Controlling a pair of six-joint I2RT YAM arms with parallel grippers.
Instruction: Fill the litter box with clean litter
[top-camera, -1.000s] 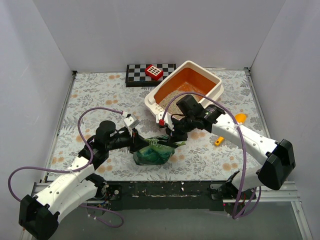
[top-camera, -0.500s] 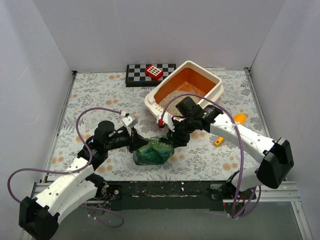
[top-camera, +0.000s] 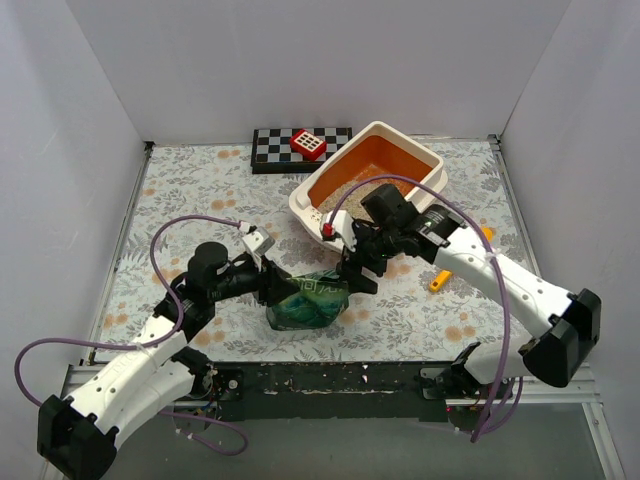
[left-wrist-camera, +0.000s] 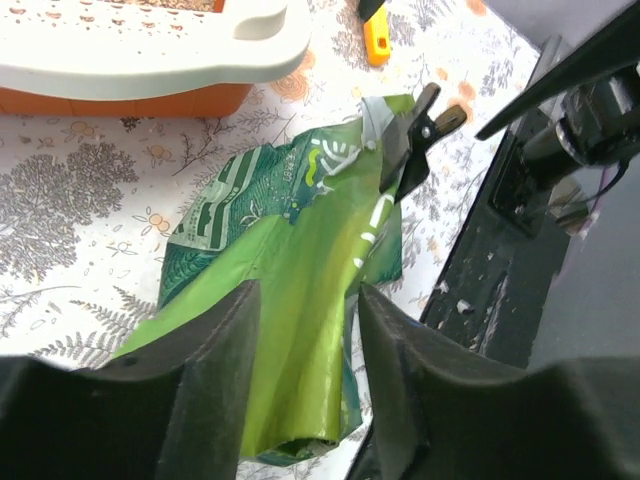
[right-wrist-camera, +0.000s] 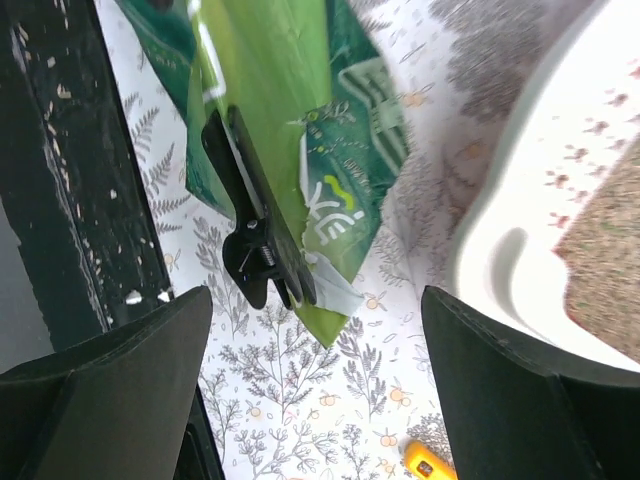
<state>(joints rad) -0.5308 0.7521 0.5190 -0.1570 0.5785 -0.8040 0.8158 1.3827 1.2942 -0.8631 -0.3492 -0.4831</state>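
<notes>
From where I stand, the litter box (top-camera: 425, 160) sits slantwise on the far right part of the table (top-camera: 190, 190). Its slotted edge is turned toward the arms, and one corner lies just beside the checkerboard (top-camera: 275, 150). A small red block (top-camera: 308, 144) rests on that board. The clean litter (top-camera: 345, 203) covers the end of the box nearer the arms, while the farther end shows bare orange floor.

In front of the box, close to the table's near edge, the green bag (top-camera: 310, 303) lies crumpled on the flowered cloth, apart from the box. The left tool (top-camera: 272, 287) is opening around the green bag at its left end. In the left wrist view the glossy plastic fills the gap between the two dark fingers (left-wrist-camera: 215, 385) and bulges out ahead of them. A black clip (left-wrist-camera: 412, 145) is pinched on the bag's far end, the end toward the right arm.

The right tool (top-camera: 358, 275) hangs over that clipped end. Its fingers (right-wrist-camera: 110, 385) stand wide apart with nothing between them, and the clip and the bag's folded lip lie below the gap. The same view shows the cream rim of the box and a patch of speckled litter at the right edge.

An orange scoop (top-camera: 438, 282) lies on the table right of the bag, mostly hidden under the right arm.
</notes>
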